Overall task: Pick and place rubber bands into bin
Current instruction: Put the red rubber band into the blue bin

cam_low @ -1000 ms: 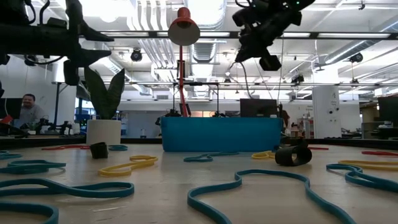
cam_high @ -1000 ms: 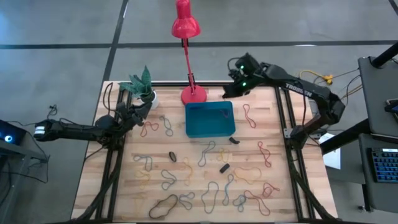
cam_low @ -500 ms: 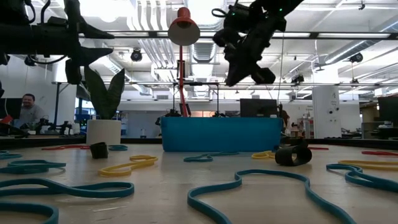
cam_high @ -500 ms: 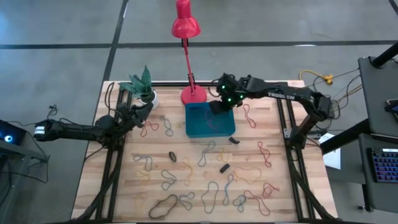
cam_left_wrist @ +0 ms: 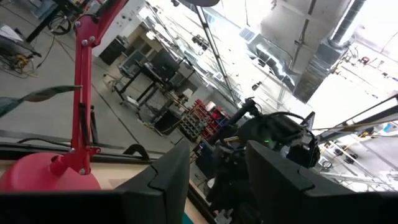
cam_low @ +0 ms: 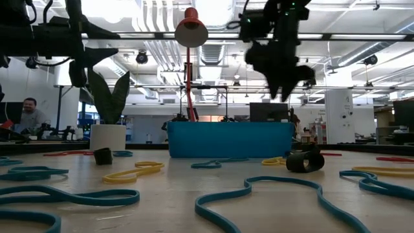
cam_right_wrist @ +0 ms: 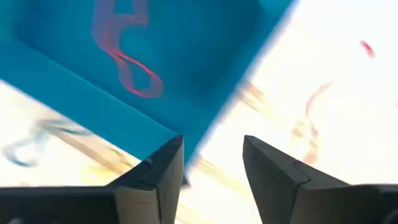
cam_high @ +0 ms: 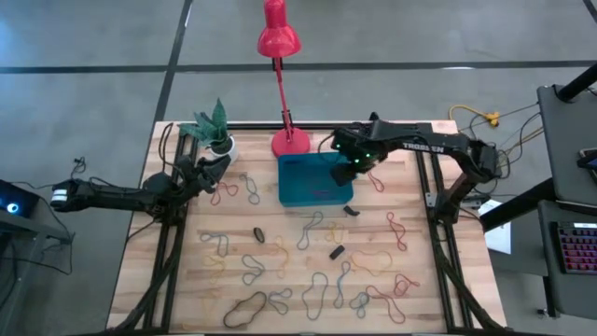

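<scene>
The teal bin [cam_high: 300, 191] [cam_low: 229, 140] stands at the far middle of the table. A red rubber band [cam_right_wrist: 127, 59] lies on its floor. Several rubber bands [cam_high: 312, 227] in mixed colours lie loose across the near half of the wooden table, among them a blue one [cam_low: 278, 191] and a yellow one [cam_low: 136, 171]. My right gripper [cam_high: 348, 173] [cam_right_wrist: 211, 165] hangs open over the bin's right wall, pointing down, with nothing between its fingers. My left gripper [cam_high: 216, 161] [cam_left_wrist: 216, 171] waits open at the far left by the plant, raised off the table.
A red desk lamp stands with its base [cam_high: 290, 142] just behind the bin, and a potted plant [cam_high: 216, 131] at the far left. Small black pieces [cam_high: 337, 252] [cam_low: 304, 160] lie among the bands. A person [cam_low: 29, 115] sits in the room behind.
My right gripper has come from beyond the bin's far right corner toward the near edge and downward, ending over the bin's right wall. It has tipped from a slant to pointing straight down.
</scene>
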Motion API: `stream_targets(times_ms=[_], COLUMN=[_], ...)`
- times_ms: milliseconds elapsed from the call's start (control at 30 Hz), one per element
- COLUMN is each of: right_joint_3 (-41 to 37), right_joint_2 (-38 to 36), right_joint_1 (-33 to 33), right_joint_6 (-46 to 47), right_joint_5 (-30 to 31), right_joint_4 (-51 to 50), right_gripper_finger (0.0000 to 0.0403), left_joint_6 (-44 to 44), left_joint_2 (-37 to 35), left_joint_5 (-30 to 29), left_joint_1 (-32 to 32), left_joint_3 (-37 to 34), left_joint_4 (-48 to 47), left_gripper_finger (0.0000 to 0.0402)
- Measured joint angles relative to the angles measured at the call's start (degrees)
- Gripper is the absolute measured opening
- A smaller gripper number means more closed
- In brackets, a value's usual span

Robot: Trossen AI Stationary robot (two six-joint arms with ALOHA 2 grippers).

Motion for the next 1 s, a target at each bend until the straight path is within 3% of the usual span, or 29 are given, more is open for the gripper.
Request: stream_targets(times_ms=[200,433,733,867,1000], right_joint_3=[-5.63,-18.57,-26.47,-27.10,-28.20], right_joint_2=[-0.13,0.36,0.36,0.36,0.34], right_joint_1=[-8.02,-15.34,-15.71,-15.71,-15.78], right_joint_6=[-4.26,-6.94,-5.08,-5.02,-5.23], right_joint_5=[-1.50,-6.13,-5.35,-0.27,0.45], right_joint_4=[-4.21,5.84,22.31,24.76,26.52], right_gripper_finger=[0.0158,0.0155,0.0155,0.0155,0.0155], left_joint_6=[0.02,0.02,0.07,0.06,0.07], left_joint_2=[-0.01,-0.01,-0.14,-0.15,-0.15], left_joint_5=[0.00,0.64,0.39,0.33,0.20], left_joint_1=[0.00,0.00,0.02,0.02,0.02], left_joint_3=[0.00,0.00,0.00,0.00,0.02], left_joint_4=[0.01,0.01,0.01,0.01,0.43], left_gripper_finger=[0.0141,0.0141,0.0141,0.0141,0.0141])
